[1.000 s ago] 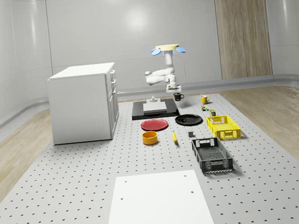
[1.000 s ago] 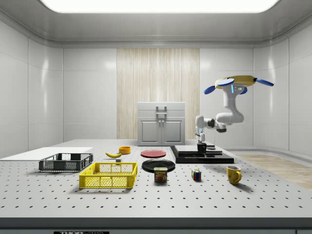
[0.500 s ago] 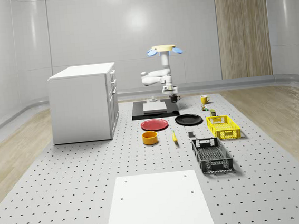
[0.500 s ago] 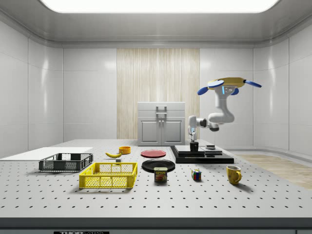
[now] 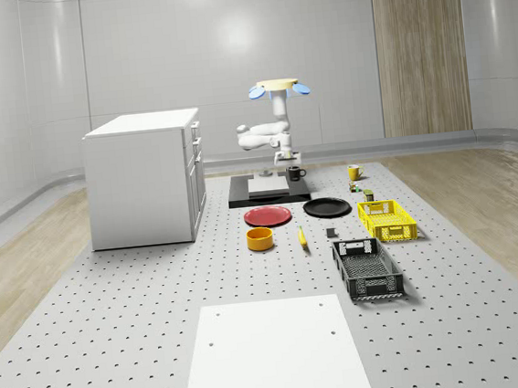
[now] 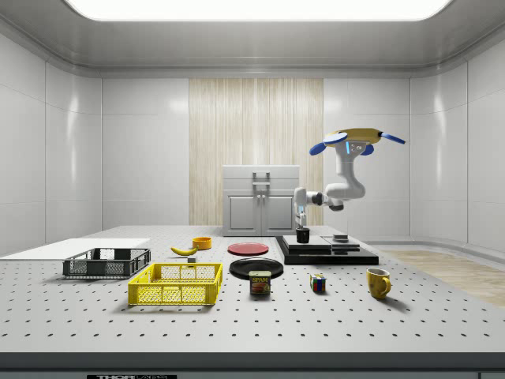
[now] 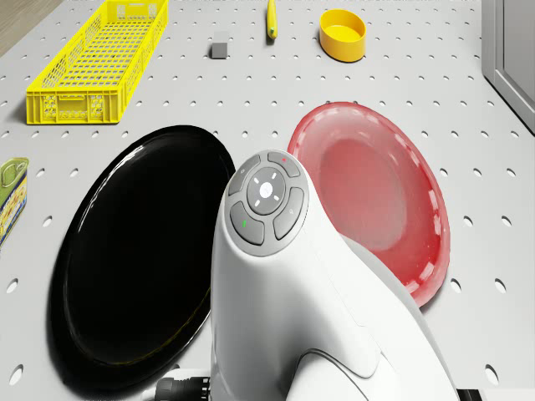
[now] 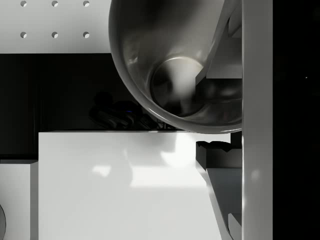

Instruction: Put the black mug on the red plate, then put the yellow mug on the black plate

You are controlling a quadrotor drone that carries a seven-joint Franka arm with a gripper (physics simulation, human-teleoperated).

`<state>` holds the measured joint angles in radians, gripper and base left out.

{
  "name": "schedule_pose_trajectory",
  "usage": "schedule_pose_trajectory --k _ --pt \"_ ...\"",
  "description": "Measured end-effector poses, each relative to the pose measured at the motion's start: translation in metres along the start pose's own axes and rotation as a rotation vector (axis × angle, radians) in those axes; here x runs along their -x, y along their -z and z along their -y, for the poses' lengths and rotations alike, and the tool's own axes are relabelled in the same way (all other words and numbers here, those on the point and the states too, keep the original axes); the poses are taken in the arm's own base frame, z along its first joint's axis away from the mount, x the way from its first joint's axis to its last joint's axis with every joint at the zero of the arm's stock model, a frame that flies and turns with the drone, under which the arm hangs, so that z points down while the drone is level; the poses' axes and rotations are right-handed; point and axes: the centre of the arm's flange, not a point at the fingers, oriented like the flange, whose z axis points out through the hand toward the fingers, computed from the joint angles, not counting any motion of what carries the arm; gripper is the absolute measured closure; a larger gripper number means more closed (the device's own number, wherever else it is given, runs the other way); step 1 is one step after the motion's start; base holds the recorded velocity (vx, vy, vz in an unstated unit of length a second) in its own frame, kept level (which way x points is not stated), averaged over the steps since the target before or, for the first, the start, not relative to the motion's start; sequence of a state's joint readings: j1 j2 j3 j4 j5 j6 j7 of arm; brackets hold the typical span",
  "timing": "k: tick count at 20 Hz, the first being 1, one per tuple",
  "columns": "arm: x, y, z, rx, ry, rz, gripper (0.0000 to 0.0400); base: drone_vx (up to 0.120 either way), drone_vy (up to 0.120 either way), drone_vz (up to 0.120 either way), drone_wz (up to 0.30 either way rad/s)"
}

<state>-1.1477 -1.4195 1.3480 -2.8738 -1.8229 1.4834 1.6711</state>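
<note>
The black mug (image 5: 296, 173) (image 6: 303, 235) hangs just above the black platform (image 5: 241, 198), with my gripper (image 5: 292, 162) (image 6: 301, 226) shut on its rim. In the wrist view, the mug's shiny inside (image 8: 175, 75) sits against one finger (image 8: 257, 100). The drone (image 5: 277, 88) (image 6: 355, 140) hovers over that platform. The red plate (image 5: 268, 215) (image 7: 376, 192) and black plate (image 5: 326, 208) (image 7: 134, 251) lie side by side on the table in front of the platform. The yellow mug (image 5: 354, 172) (image 6: 378, 282) stands farther toward the whole-scene view's right.
A white cabinet (image 5: 145, 177) stands at the whole-scene view's left. A yellow crate (image 5: 387, 219), a black crate (image 5: 367, 269), a yellow bowl (image 5: 260, 239), a banana (image 5: 302, 237), a can (image 6: 260, 283) and a colour cube (image 6: 318, 283) sit on the table. A white sheet (image 5: 273, 353) lies near the front.
The drone, arm and held black mug have shifted toward the whole-scene view's left, the side view's left, and the mug hangs a little lower. The plates and yellow mug have not moved.
</note>
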Motion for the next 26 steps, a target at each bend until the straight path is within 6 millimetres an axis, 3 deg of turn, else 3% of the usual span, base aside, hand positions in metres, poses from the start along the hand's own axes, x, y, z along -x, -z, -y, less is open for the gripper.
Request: schedule_pose_trajectory --k 26 --pt "0.0000 0.0000 0.0000 0.000 0.000 0.000 0.0290 0.120 -0.120 0.000 0.000"
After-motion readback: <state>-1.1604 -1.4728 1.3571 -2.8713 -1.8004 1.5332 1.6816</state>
